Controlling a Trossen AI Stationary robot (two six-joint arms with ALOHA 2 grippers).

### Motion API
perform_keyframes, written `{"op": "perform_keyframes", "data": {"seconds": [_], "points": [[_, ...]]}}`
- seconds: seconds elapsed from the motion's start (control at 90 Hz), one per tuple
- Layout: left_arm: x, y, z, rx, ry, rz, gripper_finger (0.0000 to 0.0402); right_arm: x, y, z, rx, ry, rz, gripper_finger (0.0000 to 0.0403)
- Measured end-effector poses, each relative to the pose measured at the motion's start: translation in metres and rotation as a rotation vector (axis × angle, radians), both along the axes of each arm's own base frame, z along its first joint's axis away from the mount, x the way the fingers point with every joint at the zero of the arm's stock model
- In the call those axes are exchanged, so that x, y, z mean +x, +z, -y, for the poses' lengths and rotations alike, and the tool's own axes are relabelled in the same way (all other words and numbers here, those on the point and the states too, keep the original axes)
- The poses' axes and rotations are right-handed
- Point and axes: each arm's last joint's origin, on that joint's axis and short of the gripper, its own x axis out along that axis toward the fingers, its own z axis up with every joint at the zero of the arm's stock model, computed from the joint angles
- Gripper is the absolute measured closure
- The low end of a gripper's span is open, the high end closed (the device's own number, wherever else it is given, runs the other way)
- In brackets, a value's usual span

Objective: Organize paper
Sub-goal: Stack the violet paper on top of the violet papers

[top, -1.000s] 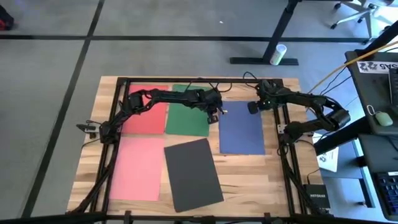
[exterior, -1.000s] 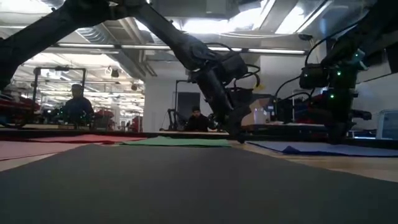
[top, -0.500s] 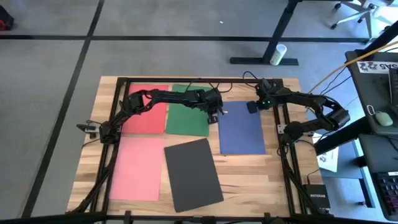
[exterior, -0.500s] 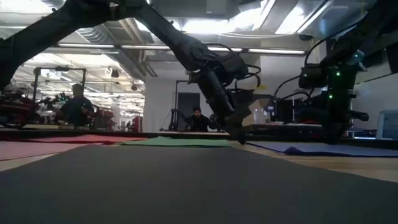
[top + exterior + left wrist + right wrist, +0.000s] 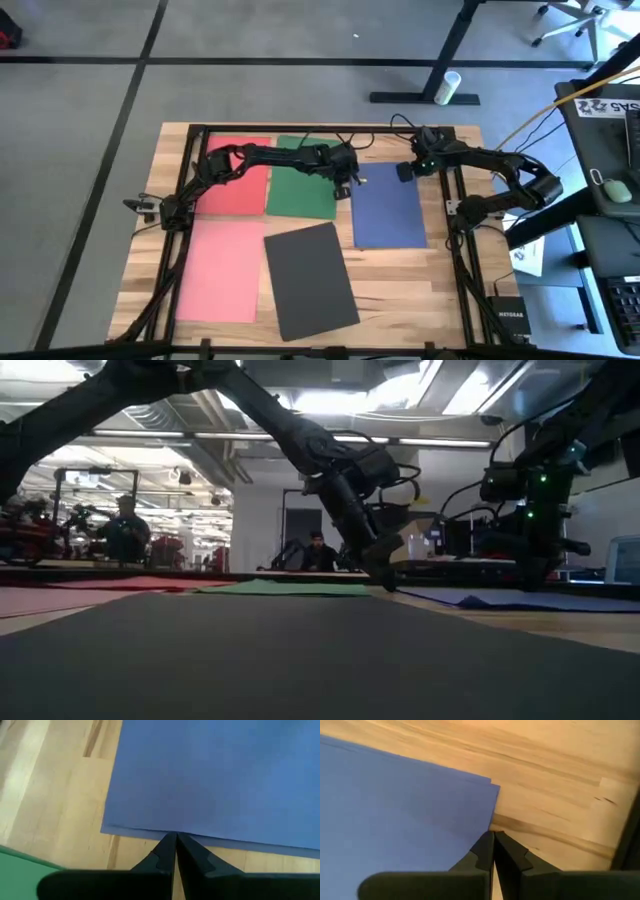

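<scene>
Wooden table, red, green, blue, pink, dark grey sheets lying flat

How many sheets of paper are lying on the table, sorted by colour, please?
Red sheet: 1
Pink sheet: 1
Green sheet: 1
Dark grey sheet: 1
Blue sheets: at least 2
Total: at least 6

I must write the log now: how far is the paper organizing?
The blue sheets look gathered already; the red, green, pink and dark grey sheets lie separately. Both the left gripper and right gripper, jaws shut, touch the blue sheets' far corners. Stacking the others remains.
</scene>
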Motion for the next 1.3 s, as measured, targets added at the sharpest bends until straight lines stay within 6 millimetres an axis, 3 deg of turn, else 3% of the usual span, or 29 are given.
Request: {"op": "perform_keyframes", "data": {"seconds": [0.789, 1.3], "points": [[0.0, -0.001, 0.002, -0.009, -0.002, -0.005, 0.0402, 0.0, 0.0, 0.0, -0.005, 0.03, -0.001, 0.0403], [-0.001, 0.022, 0.016, 0.022, -0.013, -0.017, 0.0402, 0.0, 0.0, 0.0, -0.007, 0.028, -0.01, 0.0403]]}}
